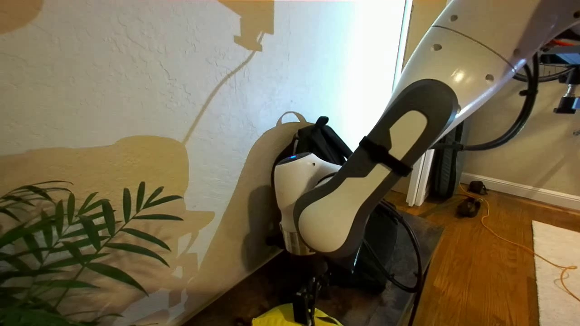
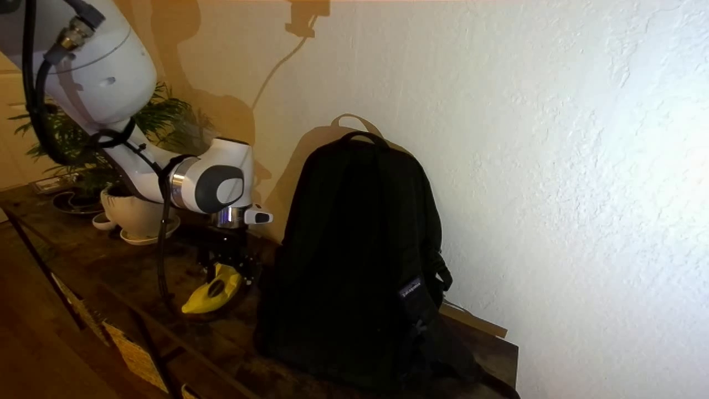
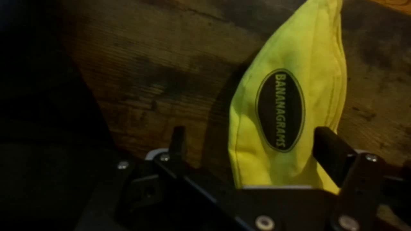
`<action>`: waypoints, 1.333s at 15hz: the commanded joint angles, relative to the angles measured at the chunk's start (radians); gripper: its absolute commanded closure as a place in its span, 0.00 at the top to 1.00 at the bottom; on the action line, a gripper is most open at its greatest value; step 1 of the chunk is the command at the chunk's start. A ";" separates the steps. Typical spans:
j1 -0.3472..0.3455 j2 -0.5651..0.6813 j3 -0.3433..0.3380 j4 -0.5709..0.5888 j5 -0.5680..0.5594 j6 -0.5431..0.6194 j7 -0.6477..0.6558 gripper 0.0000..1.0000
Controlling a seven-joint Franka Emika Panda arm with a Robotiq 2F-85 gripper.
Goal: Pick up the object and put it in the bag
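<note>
Wrist view: gripper [image 3: 252, 138] above the yellow pouch [image 3: 285, 96], whose oval black label [image 3: 280, 110] reads BANANAGRAMS
Jaws: spread wide; one finger [image 3: 330, 152] overlaps the pouch's edge, touching or not cannot be told, while the opposite finger [image 3: 178, 141] stands over the dark wooden tabletop [image 3: 160, 80] beside it
Pouch: lying on that tabletop near the black backpack [image 2: 354, 260], one tapered tip pointing away from the bag
Backpack: upright by the wall [image 2: 554, 166], loop handle [image 2: 363, 136] at its top; much of it is behind the arm [image 1: 408, 127] in an exterior view
Arm: white and grey, in both exterior views, bent downward over the pouch
Plant [image 1: 90, 232]: green leaves close to the wall; a white pot [image 2: 133, 219] stands on the same tabletop, partly behind the arm in an exterior view
</note>
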 commanded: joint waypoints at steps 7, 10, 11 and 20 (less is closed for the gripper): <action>-0.051 0.029 0.062 0.056 0.098 0.019 -0.030 1.00; -0.053 0.038 0.062 0.052 0.100 0.014 -0.027 1.00; -0.054 0.043 0.064 0.054 0.103 0.014 -0.027 1.00; -0.050 0.087 0.113 0.103 0.146 0.005 -0.034 1.00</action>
